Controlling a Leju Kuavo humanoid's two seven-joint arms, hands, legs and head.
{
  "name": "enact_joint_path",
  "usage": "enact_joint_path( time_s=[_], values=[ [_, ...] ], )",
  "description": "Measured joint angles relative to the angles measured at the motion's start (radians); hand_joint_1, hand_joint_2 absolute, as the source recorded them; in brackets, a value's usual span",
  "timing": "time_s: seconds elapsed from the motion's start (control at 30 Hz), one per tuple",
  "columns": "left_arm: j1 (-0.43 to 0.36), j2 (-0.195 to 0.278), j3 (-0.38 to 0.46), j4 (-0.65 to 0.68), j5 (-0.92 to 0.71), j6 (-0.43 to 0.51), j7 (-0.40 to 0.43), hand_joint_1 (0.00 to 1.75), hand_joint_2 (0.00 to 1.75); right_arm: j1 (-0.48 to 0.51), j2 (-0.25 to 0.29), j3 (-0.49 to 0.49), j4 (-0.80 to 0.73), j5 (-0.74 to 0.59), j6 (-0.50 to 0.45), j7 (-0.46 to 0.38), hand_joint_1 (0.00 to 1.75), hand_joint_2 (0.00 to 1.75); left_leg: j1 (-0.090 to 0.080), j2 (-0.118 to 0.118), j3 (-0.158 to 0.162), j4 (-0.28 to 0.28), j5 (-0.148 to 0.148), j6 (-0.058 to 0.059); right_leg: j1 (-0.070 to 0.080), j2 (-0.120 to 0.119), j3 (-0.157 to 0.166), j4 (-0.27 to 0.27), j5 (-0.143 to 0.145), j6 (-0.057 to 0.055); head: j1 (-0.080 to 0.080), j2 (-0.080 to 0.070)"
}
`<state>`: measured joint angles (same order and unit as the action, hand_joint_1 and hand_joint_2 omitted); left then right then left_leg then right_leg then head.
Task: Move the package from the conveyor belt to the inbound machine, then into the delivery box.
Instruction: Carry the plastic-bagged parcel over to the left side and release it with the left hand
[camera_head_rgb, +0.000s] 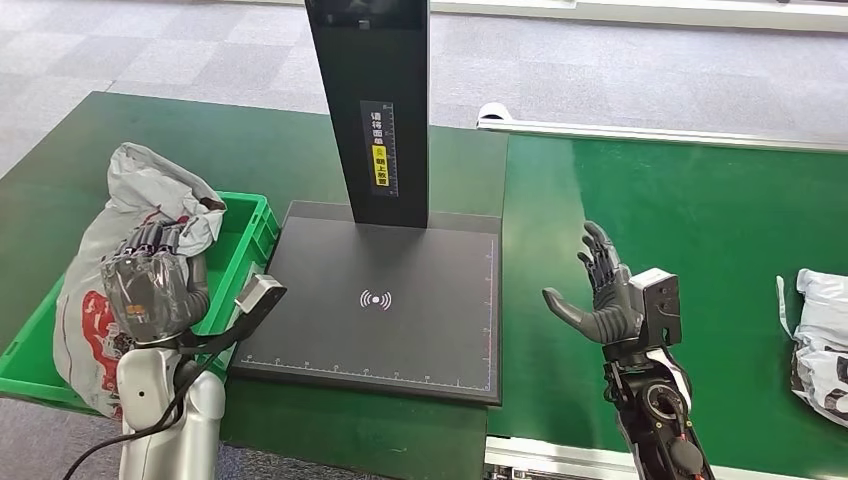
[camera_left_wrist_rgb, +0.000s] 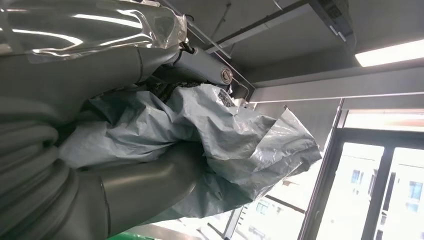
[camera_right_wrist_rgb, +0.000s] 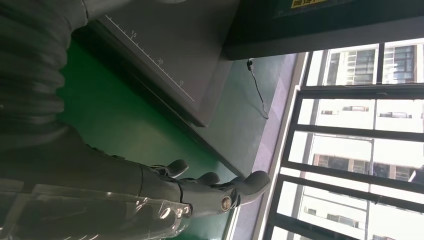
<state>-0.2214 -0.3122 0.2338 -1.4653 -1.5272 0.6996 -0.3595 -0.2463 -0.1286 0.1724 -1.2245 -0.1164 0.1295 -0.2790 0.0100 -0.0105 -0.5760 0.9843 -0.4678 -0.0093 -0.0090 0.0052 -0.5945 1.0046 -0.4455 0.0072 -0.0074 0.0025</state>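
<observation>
Left hand (camera_head_rgb: 150, 285) grips grey package (camera_head_rgb: 120, 230) over green box (camera_head_rgb: 245, 235). Right hand (camera_head_rgb: 605, 295) empty, fingers apart, above green belt (camera_head_rgb: 700, 230). Black scanner (camera_head_rgb: 400, 300) between. Grey carpet (camera_head_rgb: 120, 50); windows (camera_right_wrist_rgb: 350, 140).

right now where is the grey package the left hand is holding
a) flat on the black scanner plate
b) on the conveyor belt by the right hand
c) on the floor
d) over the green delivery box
d: the left hand grips the grey package, which hangs into the green delivery box, left of the black scanner plate; the right hand is open and empty over the belt.
</observation>
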Motion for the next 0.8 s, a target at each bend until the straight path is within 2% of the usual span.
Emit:
enact_joint_path(
  time_s=[0.33, 0.57, 0.73, 0.8],
  values=[
    [0.000, 0.005, 0.012, 0.017, 0.000, 0.000, 0.001, 1.75, 1.75, 0.000, -0.002, 0.000, 0.000, 0.000, 0.001, 0.000, 0.00, 1.75, 0.000, 0.000, 0.000, 0.000, 0.000, 0.000, 0.000, 0.000, 0.000, 0.000, 0.000, 0.000, 0.000, 0.000],
    [-0.001, 0.009, 0.025, 0.067, 0.013, 0.000, 0.036, 1.74, 1.75, -0.004, -0.004, -0.002, 0.000, 0.005, 0.014, 0.002, 0.00, 1.75, 0.000, 0.000, 0.000, 0.000, 0.000, 0.000, 0.000, 0.000, 0.000, 0.000, 0.000, 0.000, 0.000, 0.000],
    [-0.007, 0.010, 0.072, 0.097, 0.031, 0.000, -0.027, 1.70, 1.75, -0.010, -0.009, -0.002, 0.000, -0.001, 0.026, 0.007, 0.00, 1.75, 0.000, 0.000, 0.000, 0.000, 0.000, 0.000, 0.000, 0.000, 0.000, 0.000, 0.000, 0.000, 0.000, 0.000],
    [-0.016, 0.004, 0.105, 0.109, 0.060, 0.000, -0.105, 1.70, 1.75, -0.019, -0.011, -0.001, 0.001, -0.006, 0.032, 0.007, 0.00, 1.75, 0.000, 0.000, 0.000, 0.000, 0.000, 0.000, 0.000, 0.000, 0.000, 0.000, 0.000, 0.000, 0.000, 0.000]
  ],
)
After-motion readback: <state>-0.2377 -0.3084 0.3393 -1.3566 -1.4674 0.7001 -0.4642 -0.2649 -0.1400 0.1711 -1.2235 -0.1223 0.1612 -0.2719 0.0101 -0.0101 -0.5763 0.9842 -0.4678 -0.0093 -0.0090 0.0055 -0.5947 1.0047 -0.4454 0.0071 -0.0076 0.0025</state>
